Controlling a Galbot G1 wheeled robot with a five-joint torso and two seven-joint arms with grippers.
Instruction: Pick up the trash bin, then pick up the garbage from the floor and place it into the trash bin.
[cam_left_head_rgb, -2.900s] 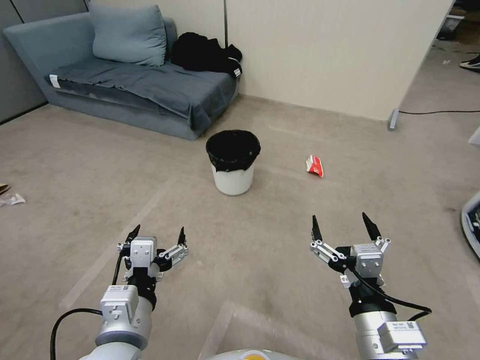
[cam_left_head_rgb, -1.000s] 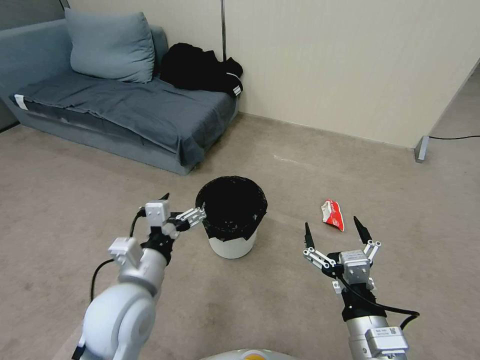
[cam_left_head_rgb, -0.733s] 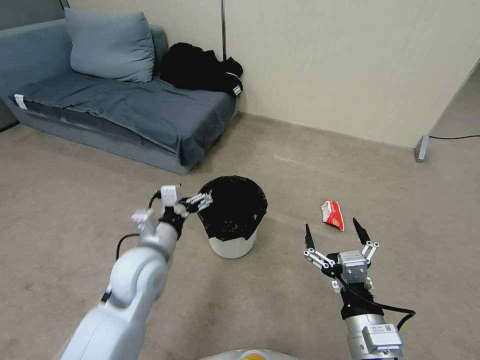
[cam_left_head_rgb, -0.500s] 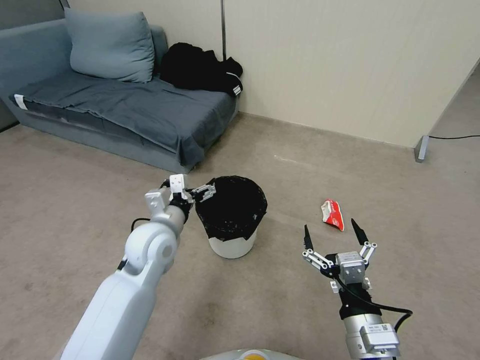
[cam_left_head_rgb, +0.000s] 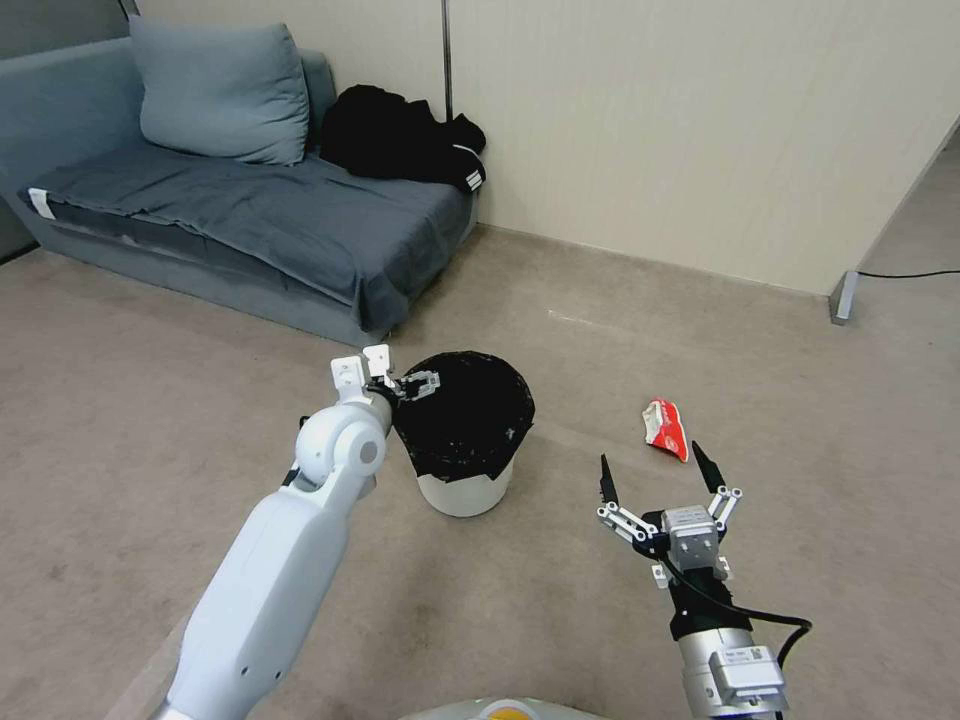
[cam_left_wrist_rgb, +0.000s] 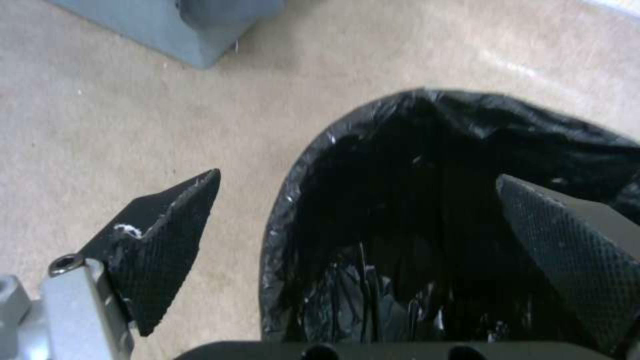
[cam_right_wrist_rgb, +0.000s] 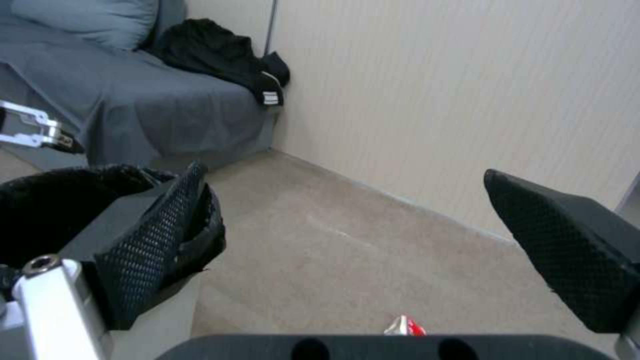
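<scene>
The trash bin (cam_left_head_rgb: 462, 430) is standing upright on the floor (cam_left_head_rgb: 560, 600), its black liner (cam_left_head_rgb: 470, 400) folded over the rim, and everything else is being placed from it. The left gripper (cam_left_head_rgb: 408, 383) is hovering at the bin's rim on the side facing the sofa (cam_left_head_rgb: 230, 220), its fingers spread apart and clamping nothing. In the left wrist view the left gripper (cam_left_wrist_rgb: 357, 200) is straddling that edge of the rim: one fingertip is hanging outside the trash bin (cam_left_wrist_rgb: 427, 210) over the carpet, the other is sitting over the dark inside of the liner; whether either one is touching the plastic is not clear.

The garbage (cam_left_head_rgb: 667, 428), a red-and-white wrapper, is lying on the floor well apart from the bin, on the side away from the sofa. The right gripper (cam_left_head_rgb: 652, 468) is hanging above the floor on that same side of the bin, nearer the robot than the wrapper, with its fingers wide apart and empty. In the right wrist view the right gripper (cam_right_wrist_rgb: 373, 205) is showing the trash bin (cam_right_wrist_rgb: 80, 210) behind one fingertip and a corner of the garbage (cam_right_wrist_rgb: 405, 326) low between the two.

The sofa is standing beyond the bin against the wall, with a cushion (cam_left_head_rgb: 220, 90) and a black garment (cam_left_head_rgb: 400, 135) on it
</scene>
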